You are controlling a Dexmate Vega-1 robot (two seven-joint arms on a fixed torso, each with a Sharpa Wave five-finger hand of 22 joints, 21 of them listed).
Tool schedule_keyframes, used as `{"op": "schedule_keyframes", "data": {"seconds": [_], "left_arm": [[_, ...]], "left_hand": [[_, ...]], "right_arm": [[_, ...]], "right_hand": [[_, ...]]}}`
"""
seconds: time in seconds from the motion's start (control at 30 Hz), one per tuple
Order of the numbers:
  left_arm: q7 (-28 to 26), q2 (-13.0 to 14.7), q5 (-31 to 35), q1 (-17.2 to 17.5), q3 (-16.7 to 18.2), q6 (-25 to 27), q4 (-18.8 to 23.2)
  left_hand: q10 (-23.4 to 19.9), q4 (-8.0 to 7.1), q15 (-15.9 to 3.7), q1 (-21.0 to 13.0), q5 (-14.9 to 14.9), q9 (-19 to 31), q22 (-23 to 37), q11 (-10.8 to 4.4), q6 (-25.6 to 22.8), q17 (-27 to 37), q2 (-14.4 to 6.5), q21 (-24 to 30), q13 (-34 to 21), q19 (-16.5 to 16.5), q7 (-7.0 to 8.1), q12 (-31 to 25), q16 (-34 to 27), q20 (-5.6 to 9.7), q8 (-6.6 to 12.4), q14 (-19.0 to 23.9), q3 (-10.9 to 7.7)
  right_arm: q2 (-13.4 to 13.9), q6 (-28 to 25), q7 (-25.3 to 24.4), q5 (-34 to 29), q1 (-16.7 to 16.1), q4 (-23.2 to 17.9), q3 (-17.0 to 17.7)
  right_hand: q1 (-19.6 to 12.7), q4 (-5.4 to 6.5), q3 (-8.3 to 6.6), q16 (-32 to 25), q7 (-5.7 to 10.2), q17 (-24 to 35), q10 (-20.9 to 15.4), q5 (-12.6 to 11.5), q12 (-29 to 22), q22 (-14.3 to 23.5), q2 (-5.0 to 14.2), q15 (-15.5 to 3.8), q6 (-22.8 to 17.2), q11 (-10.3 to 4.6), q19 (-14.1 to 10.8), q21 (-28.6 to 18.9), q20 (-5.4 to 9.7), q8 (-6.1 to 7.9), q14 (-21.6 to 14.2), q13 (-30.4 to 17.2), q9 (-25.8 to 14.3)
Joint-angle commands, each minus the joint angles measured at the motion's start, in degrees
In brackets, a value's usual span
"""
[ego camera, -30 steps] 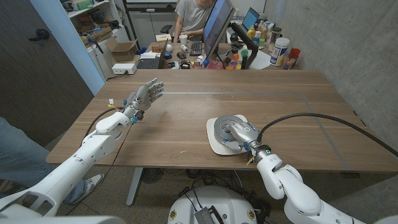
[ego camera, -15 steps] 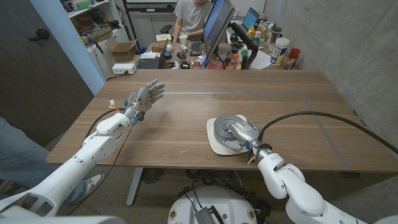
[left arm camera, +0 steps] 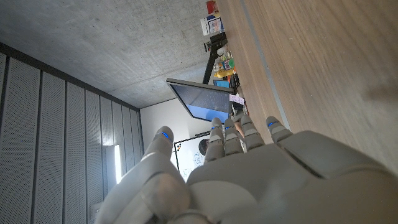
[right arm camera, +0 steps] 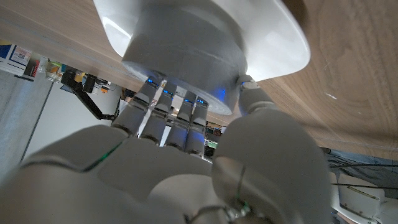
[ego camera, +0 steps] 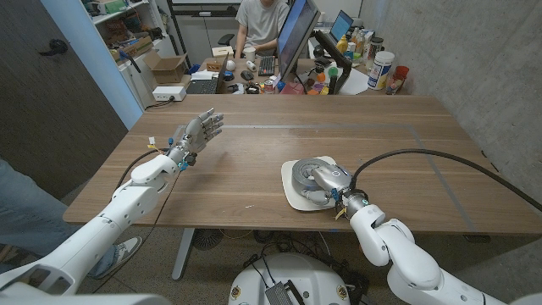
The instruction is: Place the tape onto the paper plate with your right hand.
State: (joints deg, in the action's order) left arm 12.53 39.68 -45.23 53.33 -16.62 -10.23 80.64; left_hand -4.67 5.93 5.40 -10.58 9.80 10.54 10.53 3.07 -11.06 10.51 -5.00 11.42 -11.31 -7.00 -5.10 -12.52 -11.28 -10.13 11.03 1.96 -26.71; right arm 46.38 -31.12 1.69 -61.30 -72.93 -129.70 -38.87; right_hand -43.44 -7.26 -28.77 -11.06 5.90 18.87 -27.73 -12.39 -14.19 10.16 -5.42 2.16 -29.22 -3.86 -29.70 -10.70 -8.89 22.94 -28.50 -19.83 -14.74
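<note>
We start close to us. Our right hand (ego camera: 329, 182) sits over the rounded-square white paper plate (ego camera: 294, 198), near the front edge of the brown wooden table (ego camera: 381, 135). The fat grey roll of tape (ego camera: 306, 172) lies on that plate, a little toward 12 o'clock from the plate's middle.

In the right wrist view, our fingers (right arm camera: 163, 102) curl around one side of the grey roll (right arm camera: 186, 59) and our thumb (right arm camera: 261, 106) touches the other side. So we think our right hand has its fingers wrapped on the tape. The white plate (right arm camera: 273, 37) shows right behind the roll, with the roll pressed up to it.

So how far are we? The big part looks done: the tape is on the plate. What is left, we think, is small. We need to let our fingers go loose, lift the hand up and away, and not drag the roll or the light plate with it. We cannot tell if the roll lies fully flat, because our hand hides part of it.

Now farther off. Our left hand (ego camera: 196, 131) is at about 10 o'clock from the plate, well apart from it. Its fingers are spread wide and it holds nothing. In the left wrist view the same hand (left arm camera: 249, 174) shows its fingers reaching out with nothing in them.

Far away, past the table at 12 o'clock, a person (ego camera: 262, 21) sits at a messy desk with a dark screen (ego camera: 296, 38).
</note>
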Motion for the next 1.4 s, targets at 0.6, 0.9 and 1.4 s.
{"op": "schedule_keyframes", "data": {"seconds": [0.6, 0.9, 1.4], "left_arm": [[0.06, 0.33, 0.06, 0.03, -0.08, 0.60, 0.33], [0.37, 0.16, 0.13, -0.36, -0.15, 0.34, -0.10], [1.72, 0.31, -0.52, 0.13, 0.34, -0.52, -1.07]], "left_hand": [[-0.35, 0.12, 0.58, 0.17, 0.19, 0.07, 0.20, 0.43, -0.80, 0.25, -0.10, 0.26, -0.34, 0.13, 0.13, 0.03, 0.15, -0.48, 0.08, 0.36, -0.50], [-0.35, 0.14, 0.57, 0.18, 0.19, 0.07, 0.21, 0.33, -0.81, 0.25, -0.12, 0.28, -0.34, 0.14, 0.08, 0.03, 0.17, -0.49, 0.07, 0.32, -0.54], [-0.34, 0.16, 0.53, 0.21, 0.19, 0.08, 0.21, 0.35, -0.81, 0.25, -0.14, 0.30, -0.34, 0.12, 0.09, 0.04, 0.16, -0.48, 0.04, 0.34, -0.60]], "right_arm": [[0.49, -2.52, 1.53, 2.05, 0.19, -1.80, 0.73], [0.51, -2.12, -0.74, 0.94, -0.55, -3.76, 1.60], [-2.36, -2.55, -10.03, 0.10, -3.33, -4.78, 4.47]], "right_hand": [[5.17, 1.29, 1.94, 0.20, 0.16, -0.96, 4.72, -0.74, 1.90, 0.02, -1.62, 3.15, 6.14, 2.05, 5.43, 0.09, -3.44, -3.76, 4.63, -0.05, 0.69], [5.41, 1.18, 1.93, -0.24, 0.22, -1.17, 4.43, -0.99, 1.71, 0.03, -1.65, 2.74, 6.13, 1.84, 5.67, 0.01, -3.40, -3.99, 4.06, -0.06, 0.81], [6.08, 0.96, 1.17, -2.39, 0.27, -1.34, 0.74, -1.91, 0.21, 0.11, -0.47, -0.94, 2.36, 0.78, 1.52, -1.71, -2.57, -3.56, -0.15, -0.25, 1.22]]}}
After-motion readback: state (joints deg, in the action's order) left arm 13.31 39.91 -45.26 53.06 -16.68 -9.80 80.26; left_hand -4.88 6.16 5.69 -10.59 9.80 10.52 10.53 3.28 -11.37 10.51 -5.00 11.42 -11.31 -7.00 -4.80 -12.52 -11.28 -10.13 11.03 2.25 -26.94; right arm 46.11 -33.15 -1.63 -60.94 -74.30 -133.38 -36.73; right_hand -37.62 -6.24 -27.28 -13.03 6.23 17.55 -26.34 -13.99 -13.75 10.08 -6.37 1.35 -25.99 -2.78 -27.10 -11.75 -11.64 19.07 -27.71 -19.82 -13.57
